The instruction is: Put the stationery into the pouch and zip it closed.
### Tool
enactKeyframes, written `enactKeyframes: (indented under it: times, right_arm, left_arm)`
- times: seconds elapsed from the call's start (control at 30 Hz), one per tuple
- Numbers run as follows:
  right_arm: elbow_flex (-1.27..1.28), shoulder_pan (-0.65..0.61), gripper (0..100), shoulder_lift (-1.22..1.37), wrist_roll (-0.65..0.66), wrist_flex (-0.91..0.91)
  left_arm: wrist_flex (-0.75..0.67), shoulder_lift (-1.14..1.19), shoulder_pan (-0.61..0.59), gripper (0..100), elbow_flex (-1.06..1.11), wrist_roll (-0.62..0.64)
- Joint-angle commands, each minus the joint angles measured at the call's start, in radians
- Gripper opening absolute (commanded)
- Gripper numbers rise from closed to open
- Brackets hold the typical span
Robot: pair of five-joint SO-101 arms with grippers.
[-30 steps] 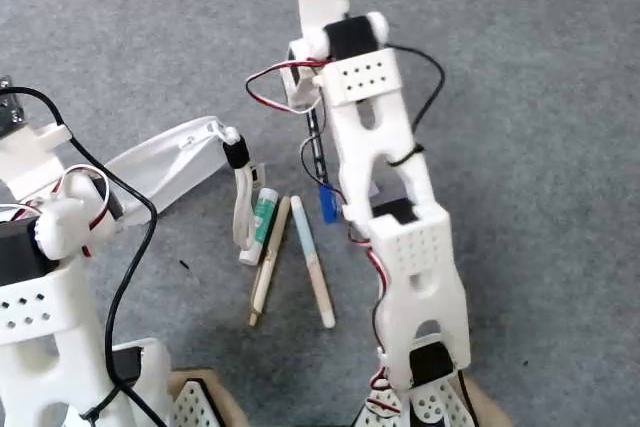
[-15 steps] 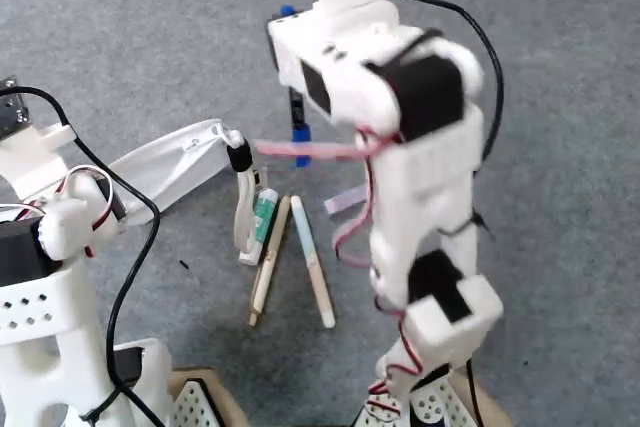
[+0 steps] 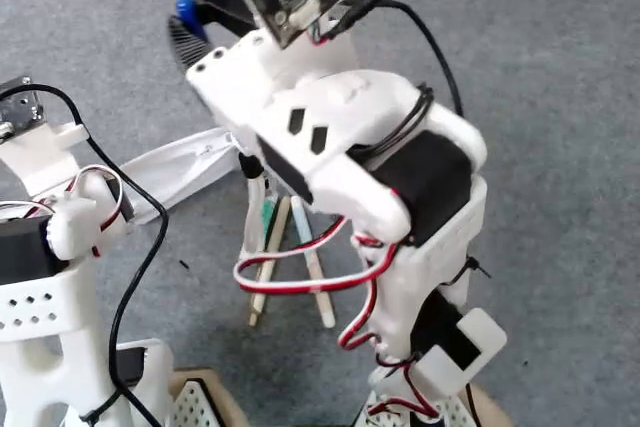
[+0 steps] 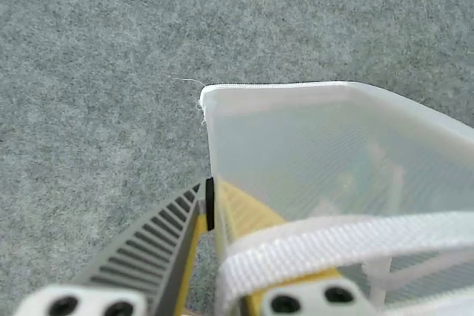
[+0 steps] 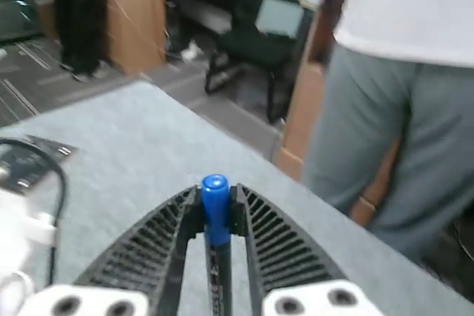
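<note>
- The right gripper [image 5: 215, 209] pinched a blue pen [image 5: 215, 189] between its two ribbed fingers, with the blue cap poking out just past the fingertips and the dark barrel running back between them.
- In the high view that right gripper [image 3: 192, 25] sat at the upper left of the frame, well above the table [image 3: 560, 97], with the blue pen [image 3: 186, 9] showing as a blue knob at its tip.
- The right arm [image 3: 350, 167] stood tall through the middle of the high view, and its red and white wires [image 3: 300, 262] hung in front of the items on the table.
- The left gripper [image 4: 211, 201] was clamped on the pouch [image 4: 318, 153], one wall of the pouch caught between the grey ribbed finger and the yellow-backed one.
- The pouch mouth gaped open in the left wrist view, its white zip tape running across the lower right of that frame.
- In the high view the pouch [image 3: 185, 162] lay at centre left, stretching from the left arm towards the middle of the table.
- A white strap [image 3: 250, 227] hung down from the pouch's right end.
- A glue stick [image 3: 266, 215] lay just right of the strap.
- A pencil [image 3: 262, 292] and a pale pen [image 3: 322, 302] lay beside the glue stick at lower centre, close at their top ends and spreading apart lower down.
- All three rested on the table outside the pouch.
</note>
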Motion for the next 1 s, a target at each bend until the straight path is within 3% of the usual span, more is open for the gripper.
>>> enactKeyframes:
  times: [0.0,0.2,0.4,0.97]
  right_arm:
    - [-0.03,-0.048,1.1,-0.025,0.002,-0.064]
    - [0.028,-0.147,1.1,-0.025,0.002,-0.097]
    - [0.139,-0.15,1.1,-0.025,-0.087,-0.172]
    - [0.173,-0.149,1.2,-0.028,-0.084,-0.173]
  left_arm:
    - [0.005,0.014,0.015,3,0.018,0.002]
    - [0.005,0.014,0.015,3,0.018,0.002]
    - [0.005,0.012,0.015,3,0.018,0.0]
    - [-0.002,-0.044,0.015,3,0.042,0.0]
